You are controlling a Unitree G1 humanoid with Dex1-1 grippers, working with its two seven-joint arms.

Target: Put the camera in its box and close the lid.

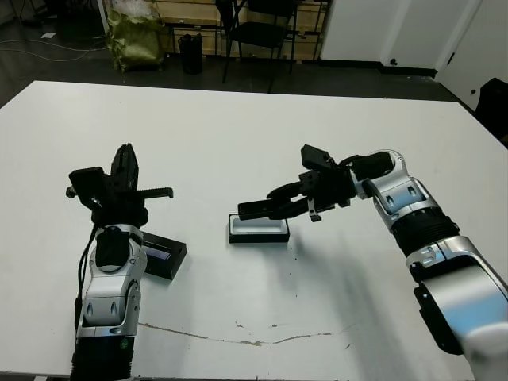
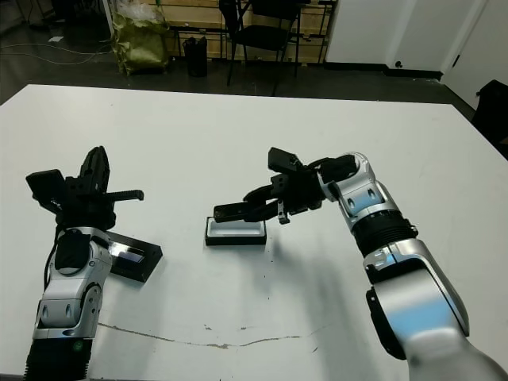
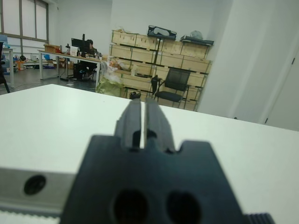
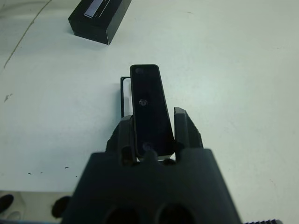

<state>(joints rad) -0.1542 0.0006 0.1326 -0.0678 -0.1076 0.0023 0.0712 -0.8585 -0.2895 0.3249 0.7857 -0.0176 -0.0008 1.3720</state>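
The right tool [image 1: 274, 208] clamps the camera [image 1: 255, 209] just above the box [image 1: 259, 229], long axes roughly aligned. The lid [image 1: 165, 255] lies at nine o'clock beside the closed, empty left tool [image 3: 144, 122].

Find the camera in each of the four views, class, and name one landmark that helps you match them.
Left eye view: camera in the right claw, over the box.
Right eye view: centre, same pose.
Left wrist view: not in it.
Right wrist view: centre, between the fingers.
Shared landmark: the lid, at the left arm.
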